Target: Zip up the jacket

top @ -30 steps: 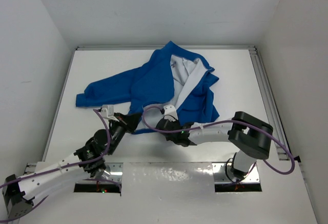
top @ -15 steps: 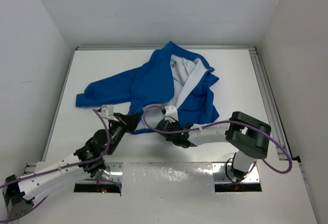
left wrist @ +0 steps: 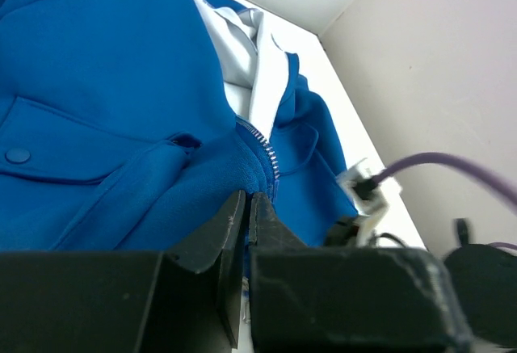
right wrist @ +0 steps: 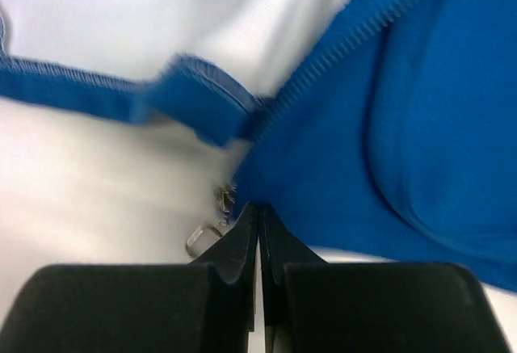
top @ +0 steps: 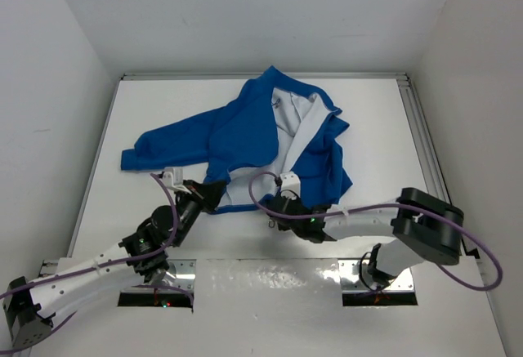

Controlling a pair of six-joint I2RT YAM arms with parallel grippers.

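While the jacket point(top: 237, 132) lies unzipped, its lower hem is pinched tightly by the left gripper point(left wrist: 249, 201) and by the right gripper point(right wrist: 258, 209).

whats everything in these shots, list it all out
jacket: one, bright blue with pale grey lining, spread open on the table, front unzipped
zip teeth: two rows showing, silver, along the jacket's front edges
zip pull: one, small, metal, lying on the table by the hem corner
table: one, white, boxed in by white walls
rails: three, grey metal, along the table's left, right and back edges
cables: two, purple, one looping along each arm
left gripper: one, black, closed on the jacket's hem
right gripper: one, black, closed on the jacket's hem corner beside the zip pull
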